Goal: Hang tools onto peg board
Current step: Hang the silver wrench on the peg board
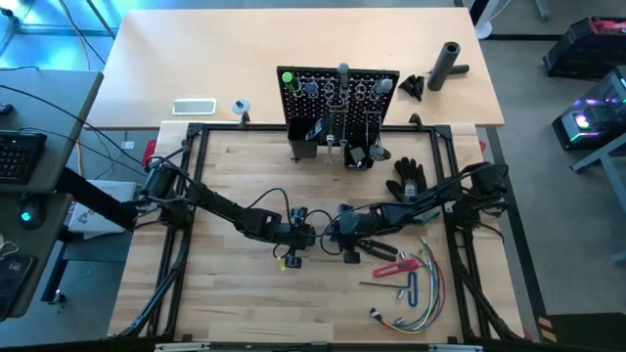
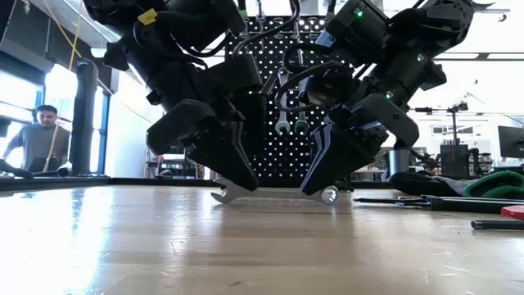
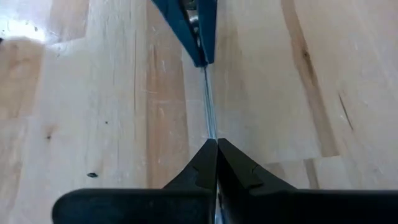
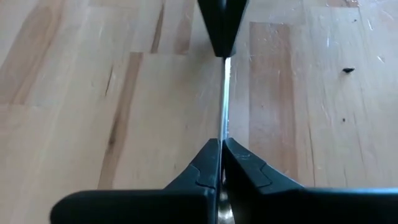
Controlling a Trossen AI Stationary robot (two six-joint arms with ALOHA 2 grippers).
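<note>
I've got the thin silver wrench (image 2: 274, 195), on edge near table centre at six o'clock from the peg board (image 1: 338, 96), pinched edgewise by left gripper (image 2: 237, 187) and right gripper (image 2: 313, 190); stiff, light, slippery, so I'd grip its shank.

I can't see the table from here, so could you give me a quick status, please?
Left gripper and right gripper both shut on the silver wrench, one at each end. Wrench held on edge at the table. Peg board behind, path unobstructed.

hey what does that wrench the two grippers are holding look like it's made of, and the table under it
Wrench: looks like bare polished metal, probably steel, silvery with a bright glint along its thin edge, pinched by the left gripper and the right gripper. Table: pale wood planks with visible grain, seams and a soft sheen, likely sealed.
</note>
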